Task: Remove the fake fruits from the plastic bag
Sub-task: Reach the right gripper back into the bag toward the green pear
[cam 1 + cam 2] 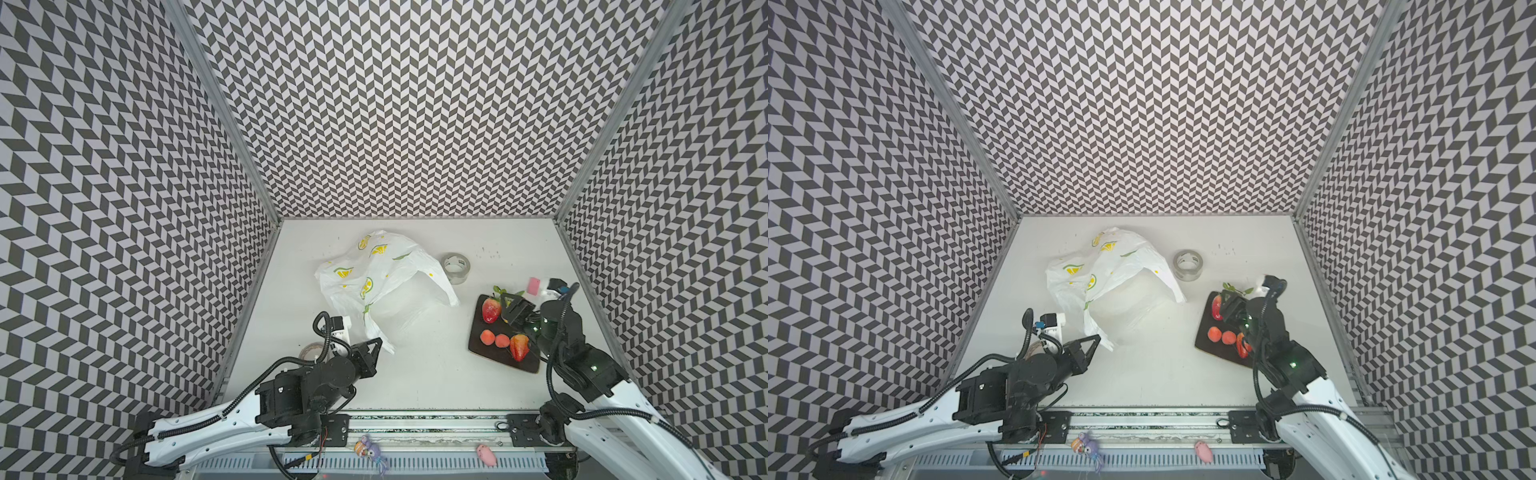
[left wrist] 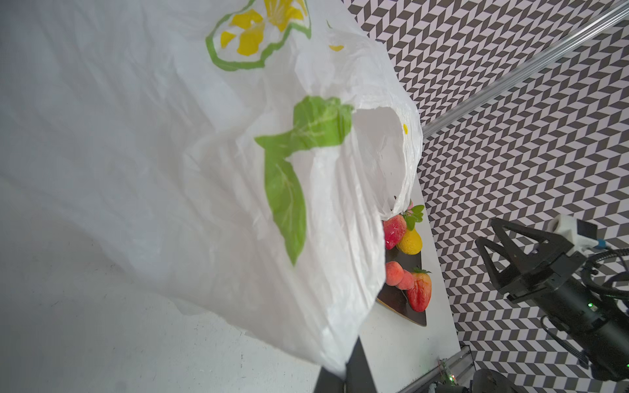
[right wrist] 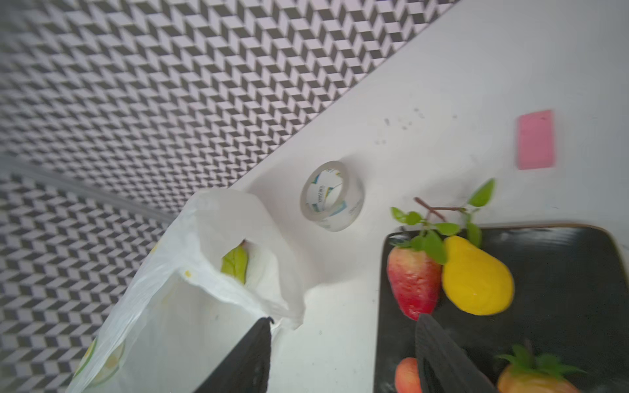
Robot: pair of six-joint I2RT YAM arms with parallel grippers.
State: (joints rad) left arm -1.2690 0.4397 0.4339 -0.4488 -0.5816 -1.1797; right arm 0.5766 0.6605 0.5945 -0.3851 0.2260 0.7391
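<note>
2 strawberries (image 1: 491, 309), 2 peach-like fruits (image 1: 487, 337), 1 pear (image 3: 476, 275), 1 bag (image 1: 374, 274), 1 tray (image 1: 490, 358).

White bag (image 1: 374, 282), yellow-green lemon prints, green leaves. Green fruit (image 3: 235, 265). Black tray (image 1: 494, 358). Red strawberries (image 1: 491, 309), yellow pear (image 3: 476, 279), orange-red peaches (image 1: 488, 337). Clear tape (image 1: 456, 266). Pink block (image 1: 533, 285). Purple toy (image 1: 372, 451), pink toy (image 1: 487, 454). Black-and-white chevron walls (image 1: 415, 104). White table (image 1: 436, 374).

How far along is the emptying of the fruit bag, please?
Done: five fake fruits lie on the dark tray. In hand: the left tool pinches a corner of the plastic bag; the right tool is open and empty. Left: a green fruit shows inside the bag.
</note>
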